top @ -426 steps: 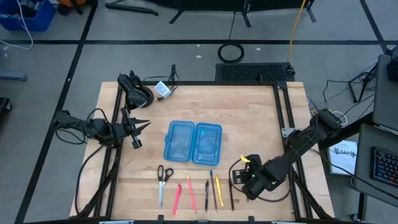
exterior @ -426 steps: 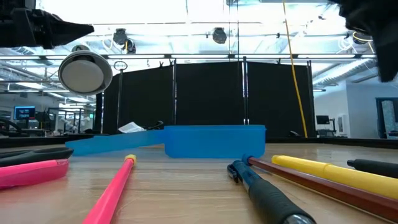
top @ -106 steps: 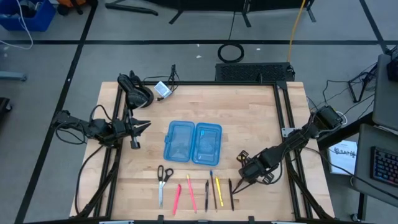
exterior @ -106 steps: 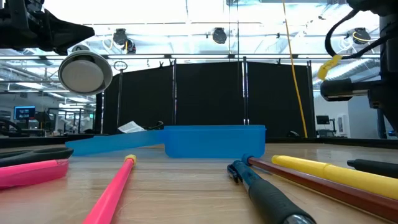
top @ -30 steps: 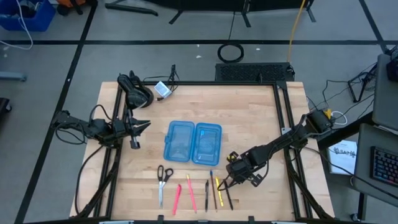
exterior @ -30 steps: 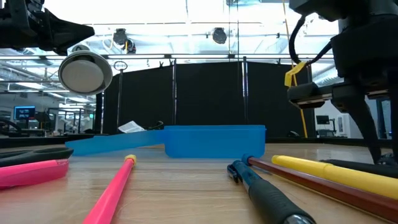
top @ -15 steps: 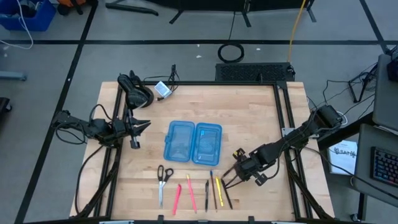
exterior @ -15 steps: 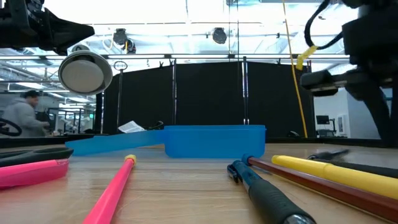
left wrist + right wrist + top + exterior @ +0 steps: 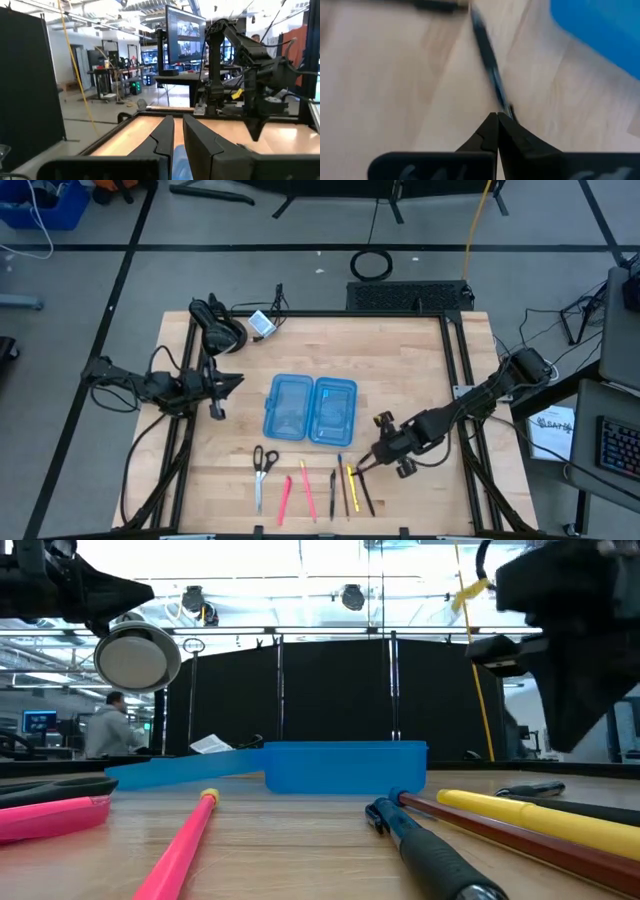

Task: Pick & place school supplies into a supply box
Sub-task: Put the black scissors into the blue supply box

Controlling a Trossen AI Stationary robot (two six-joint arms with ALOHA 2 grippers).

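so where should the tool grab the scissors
Grip the scissors across the closed silver blades, coming straight down from above. They lie flat at the left end of the row, black handles toward the supply box, with bare table on both sides.

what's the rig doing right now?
The right pincer is down over the row of pens at the table's near edge, fingers shut, with a black pen at its tip; whether it holds the pen is unclear. The scissors and the pink and yellow pens lie in the same row. The open blue supply box looks empty. The left pincer waits at the table's left side.
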